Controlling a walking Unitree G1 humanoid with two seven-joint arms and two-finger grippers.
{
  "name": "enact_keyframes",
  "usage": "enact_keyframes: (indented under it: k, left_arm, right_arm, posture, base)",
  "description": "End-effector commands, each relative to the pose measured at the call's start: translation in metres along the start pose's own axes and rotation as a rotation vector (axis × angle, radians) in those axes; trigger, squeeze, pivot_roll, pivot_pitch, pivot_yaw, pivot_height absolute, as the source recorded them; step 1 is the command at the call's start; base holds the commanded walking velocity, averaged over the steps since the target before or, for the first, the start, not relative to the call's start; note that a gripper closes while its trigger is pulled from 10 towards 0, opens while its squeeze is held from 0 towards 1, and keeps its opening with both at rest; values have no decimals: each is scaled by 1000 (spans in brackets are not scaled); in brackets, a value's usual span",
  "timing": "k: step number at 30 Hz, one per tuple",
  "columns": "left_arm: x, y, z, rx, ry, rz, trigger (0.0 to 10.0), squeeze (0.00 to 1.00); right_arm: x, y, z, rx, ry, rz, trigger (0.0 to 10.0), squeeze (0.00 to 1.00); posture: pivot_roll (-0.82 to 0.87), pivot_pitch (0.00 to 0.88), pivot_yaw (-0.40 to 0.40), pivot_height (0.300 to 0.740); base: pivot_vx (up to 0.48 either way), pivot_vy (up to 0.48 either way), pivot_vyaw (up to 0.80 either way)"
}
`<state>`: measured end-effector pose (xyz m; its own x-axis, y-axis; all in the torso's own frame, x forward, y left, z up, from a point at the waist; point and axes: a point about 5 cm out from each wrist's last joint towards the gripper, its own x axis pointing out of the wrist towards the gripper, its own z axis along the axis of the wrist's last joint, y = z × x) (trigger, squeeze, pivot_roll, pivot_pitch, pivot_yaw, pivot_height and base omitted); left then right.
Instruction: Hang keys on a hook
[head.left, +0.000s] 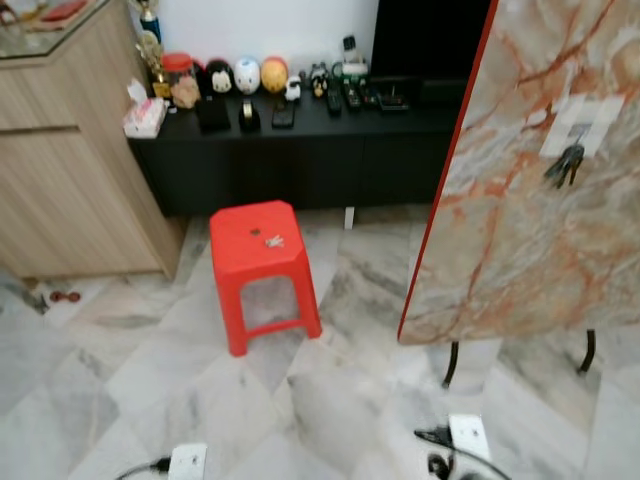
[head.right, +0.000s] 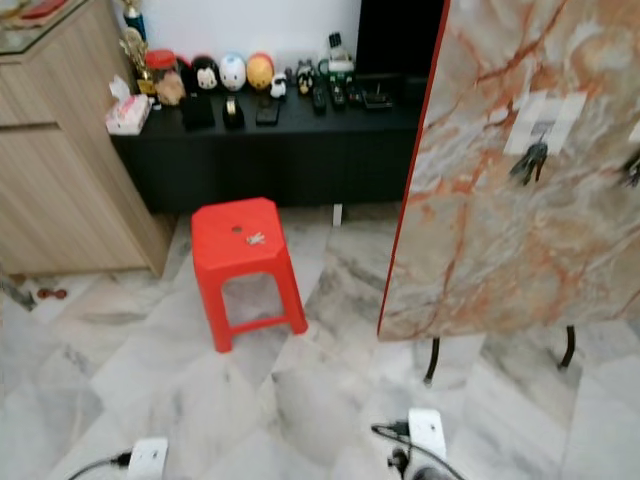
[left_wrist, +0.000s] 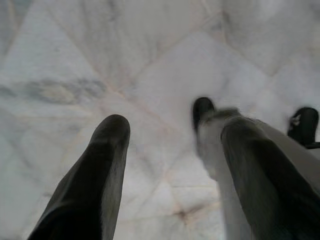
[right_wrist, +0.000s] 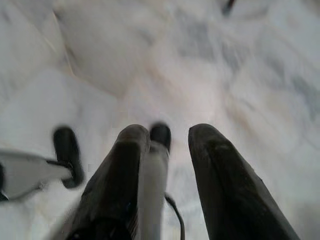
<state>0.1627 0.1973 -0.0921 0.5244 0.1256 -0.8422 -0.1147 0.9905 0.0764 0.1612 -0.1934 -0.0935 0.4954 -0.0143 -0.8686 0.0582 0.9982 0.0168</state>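
1. Keys (head.left: 273, 241) are what we look for first: a small pale bunch lies on the top of the red stool (head.left: 262, 271), at about 12 o'clock from us and a little to the left.
2. Nearest to us, at 6 o'clock, our two arms hang low over the marble floor (head.left: 150, 370). Our left hand (left_wrist: 170, 145) points down at the tiles with its black fingers (left_wrist: 100, 170) apart and nothing between them.
3. Our right hand (right_wrist: 170, 135) hangs the same way, fingers (right_wrist: 225, 185) apart, gripping nothing.
4. At 2 o'clock stands a marble-patterned board (head.left: 510, 200) with a red edge, on thin black legs (head.left: 452, 362).
5. High on that board a dark bunch of keys (head.left: 565, 165) hangs from a hook on a white patch (head.left: 580, 125). In the right eye view a second dark thing (head.right: 632, 168) shows at the board's far right edge; we cannot tell what it is.
6. At 10 o'clock is a wooden cabinet (head.left: 70, 170).
7. Farthest, at 12 o'clock, a long black tabletop (head.left: 300, 125) runs along the wall, carrying round figurines (head.left: 247, 74), a tissue pack (head.left: 145, 116) and several remotes (head.left: 350, 97).
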Motion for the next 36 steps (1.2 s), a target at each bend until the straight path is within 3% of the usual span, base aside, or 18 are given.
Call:
enact_keyframes:
  k: [1,6,14,20,26,36]
  left_arm:
    - [-1,5,-9,16,28,11,10000,0]
    - [-2,5,-9,17,29,11,10000,0]
    - [-2,5,-10,20,31,10,10000,0]
    - [-2,5,-10,23,33,9,10000,0]
    - [-2,5,-11,24,33,9,10000,0]
    - [-2,4,-11,21,34,8,10000,0]
  right_arm:
    - [0,3,0,8,-4,10,10000,0]
    - [1,11,-4,8,8,13,10000,0]
    - [2,27,-5,6,16,23,10000,0]
    - [3,38,0,6,7,31,10000,0]
    - [4,39,3,5,-2,32,10000,0]
    - [2,2,11,2,-26,0,10000,0]
  posture:
    - [-86,42,-13,740]
    - [-86,35,-13,740]
    - [-85,23,-12,740]
    - [-87,19,-10,740]
    - [-87,17,-10,740]
    - [-86,18,-14,740]
  base:
    - [0,304,0]
    - [0,353,0]
    - [0,0,0]
    - [0,423,0]
    - [0,423,0]
    - [0,420,0]
